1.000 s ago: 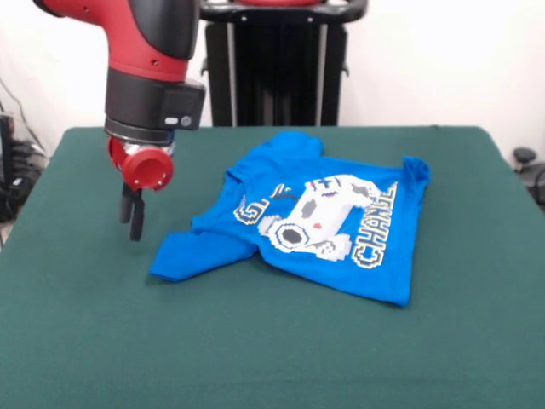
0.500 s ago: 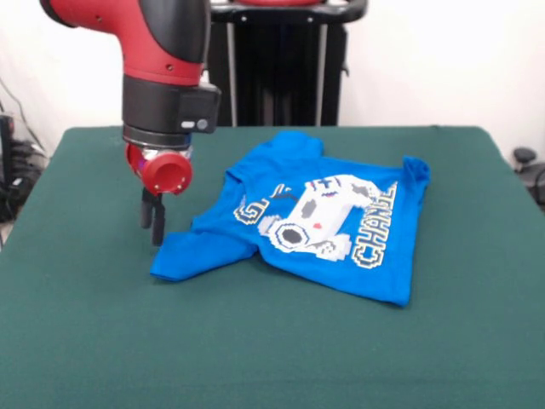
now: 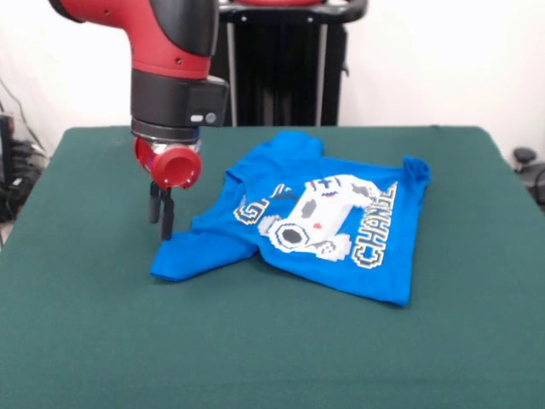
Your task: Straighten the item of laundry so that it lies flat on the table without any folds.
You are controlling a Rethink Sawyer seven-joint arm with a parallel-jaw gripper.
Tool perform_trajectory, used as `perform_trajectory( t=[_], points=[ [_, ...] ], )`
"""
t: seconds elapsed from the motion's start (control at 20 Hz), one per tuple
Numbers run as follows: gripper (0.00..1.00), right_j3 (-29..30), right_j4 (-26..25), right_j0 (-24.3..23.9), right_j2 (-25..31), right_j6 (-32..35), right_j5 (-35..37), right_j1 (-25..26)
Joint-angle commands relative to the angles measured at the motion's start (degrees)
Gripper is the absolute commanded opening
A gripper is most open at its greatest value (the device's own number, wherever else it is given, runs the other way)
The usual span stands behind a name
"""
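Fingers (image 3: 161, 223) slightly parted, holding nothing, just above crumpled T-shirt (image 3: 315, 226) sleeve.

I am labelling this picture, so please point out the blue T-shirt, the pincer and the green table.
blue T-shirt (image 3: 294, 243): front view, on the blue cloth below the controller print.
pincer (image 3: 161, 223): front view, between the two dark fingertips, just above the shirt's sleeve end.
green table (image 3: 255, 349): front view, on bare green cloth.

The arm's gripper (image 3: 161, 223) now hangs further right than a second ago, its tips just above the far edge of the blue T-shirt's (image 3: 315, 226) left sleeve.
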Motion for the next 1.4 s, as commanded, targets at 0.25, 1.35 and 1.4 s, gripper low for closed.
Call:
perform_trajectory(
  t=[0.25, 1.35, 1.4],
  points=[
    [1.0, 1.6, 1.0, 1.5, 7.4, 6.3, -2.2, 5.5],
    [1.0, 3.1, 3.8, 4.6, 7.0, 9.5, -5.2, 4.1],
    [1.0, 3.0, 3.7, 4.3, 7.3, 9.5, -5.3, 4.5]
  ],
)
